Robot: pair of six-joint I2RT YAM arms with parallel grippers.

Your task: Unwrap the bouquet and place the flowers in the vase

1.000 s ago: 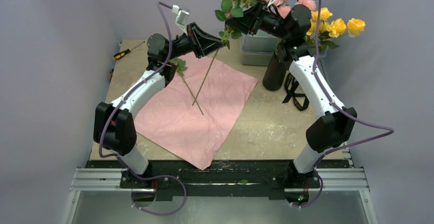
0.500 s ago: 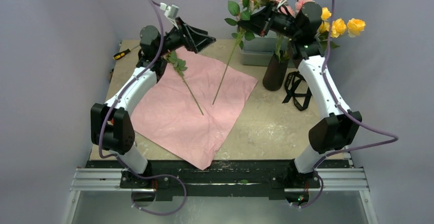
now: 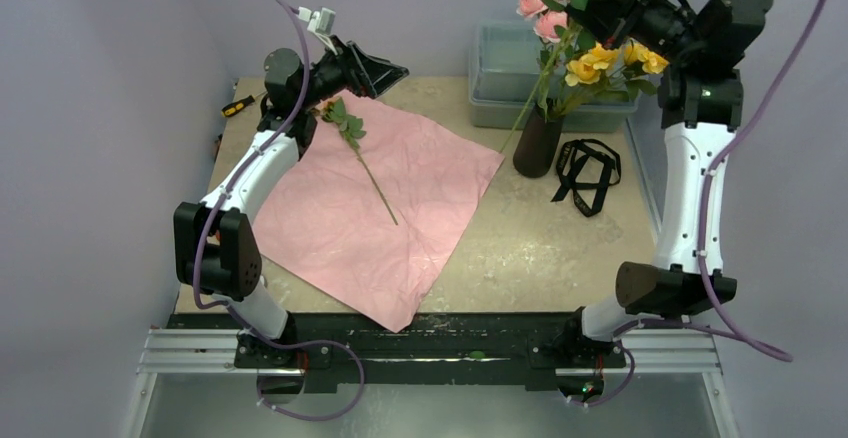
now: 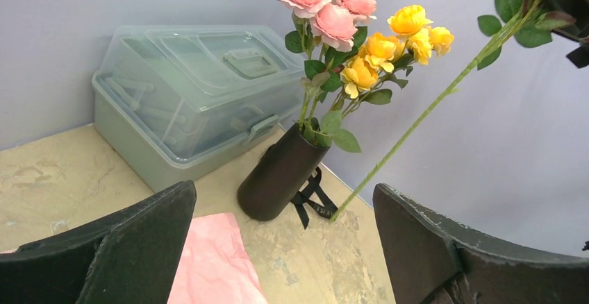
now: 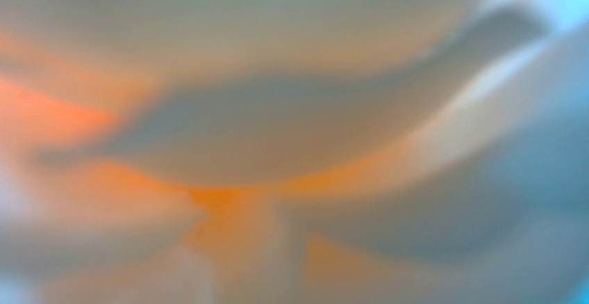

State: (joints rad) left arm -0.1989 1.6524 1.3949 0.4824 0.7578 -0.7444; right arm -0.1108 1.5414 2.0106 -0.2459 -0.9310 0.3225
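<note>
One vase (image 3: 537, 143), filled with a bunch of pink and yellow blooms (image 4: 361, 37), stands far right on the table (image 3: 540, 243). Jaws on the right arm (image 3: 690, 188) clamp one long-stemmed flower (image 4: 417, 125) above it. Jaws on the left arm (image 3: 255, 173) gape wide, empty. One stem (image 3: 370, 173) lies on one pink paper sheet (image 3: 400, 223).

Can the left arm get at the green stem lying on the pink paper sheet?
Probably yes: the left gripper hangs open and empty near the leafy end of the long green stem, and nothing covers it.
</note>
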